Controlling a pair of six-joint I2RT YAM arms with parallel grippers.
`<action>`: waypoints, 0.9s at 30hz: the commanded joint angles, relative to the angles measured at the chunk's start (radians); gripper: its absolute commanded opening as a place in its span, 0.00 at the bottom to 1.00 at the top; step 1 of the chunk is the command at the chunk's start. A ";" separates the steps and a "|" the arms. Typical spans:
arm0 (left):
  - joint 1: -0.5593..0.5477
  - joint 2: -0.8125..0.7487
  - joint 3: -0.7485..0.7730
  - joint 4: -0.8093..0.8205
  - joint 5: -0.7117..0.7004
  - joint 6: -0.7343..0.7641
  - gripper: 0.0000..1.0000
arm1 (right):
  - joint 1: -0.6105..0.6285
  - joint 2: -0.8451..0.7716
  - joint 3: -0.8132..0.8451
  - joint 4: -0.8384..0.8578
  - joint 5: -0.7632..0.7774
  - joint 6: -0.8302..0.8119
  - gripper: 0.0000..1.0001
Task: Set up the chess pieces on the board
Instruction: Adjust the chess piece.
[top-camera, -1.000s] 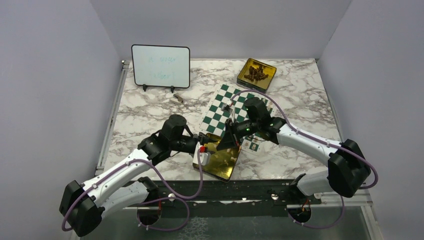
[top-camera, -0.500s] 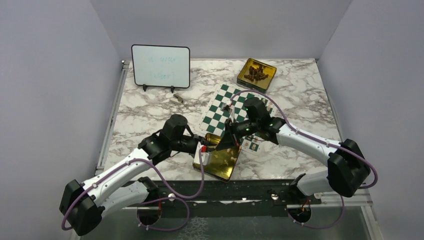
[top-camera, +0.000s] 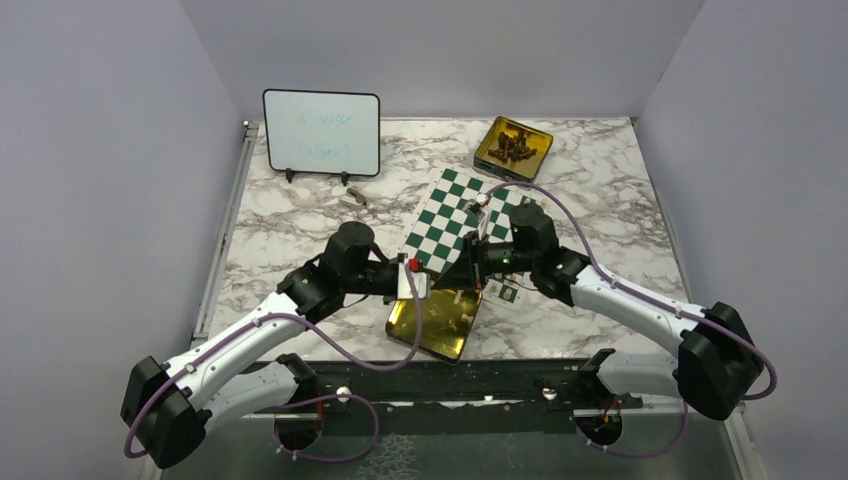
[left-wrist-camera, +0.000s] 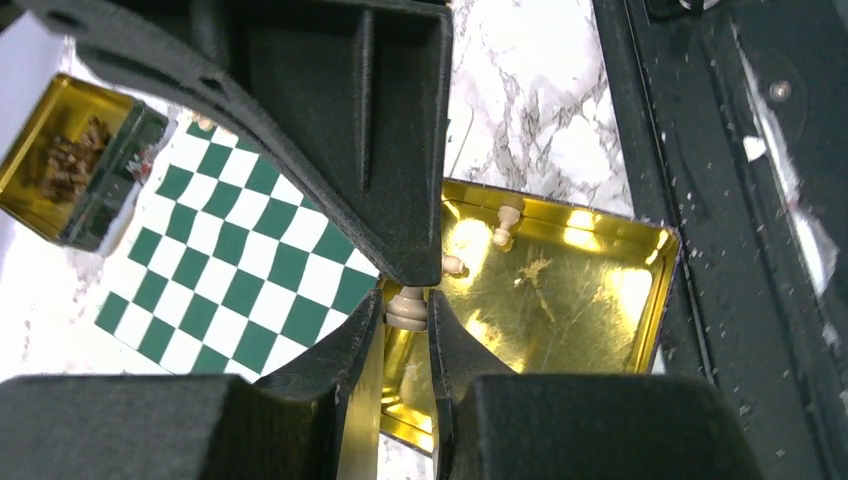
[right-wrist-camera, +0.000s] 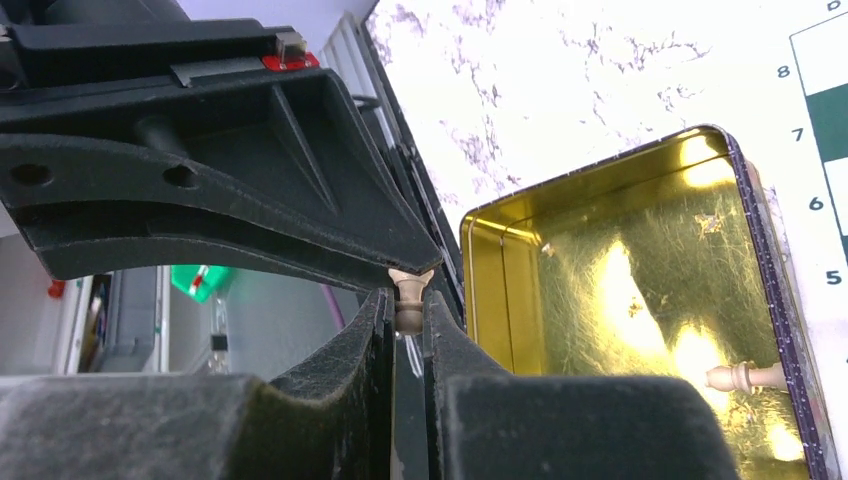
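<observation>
Left gripper is found clamped on a small, smooth, turned cream chess piece above the glossy gold tin, just beside the flat green-and-white board; the right gripper is pinched shut on the same piece. A fall into the tin is judged likely if either hard black jaw is released unevenly.

Whiteboard, maybe written on; far tin, near tin
</observation>
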 joint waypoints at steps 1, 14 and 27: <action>-0.005 -0.001 -0.001 0.157 -0.056 -0.300 0.06 | 0.006 -0.053 -0.036 0.199 0.074 0.154 0.16; -0.005 -0.004 -0.041 0.397 -0.234 -0.695 0.06 | 0.006 -0.112 -0.024 0.156 0.163 0.160 0.24; -0.005 0.006 -0.055 0.379 -0.217 -0.692 0.33 | 0.005 -0.137 -0.004 0.067 0.260 0.117 0.09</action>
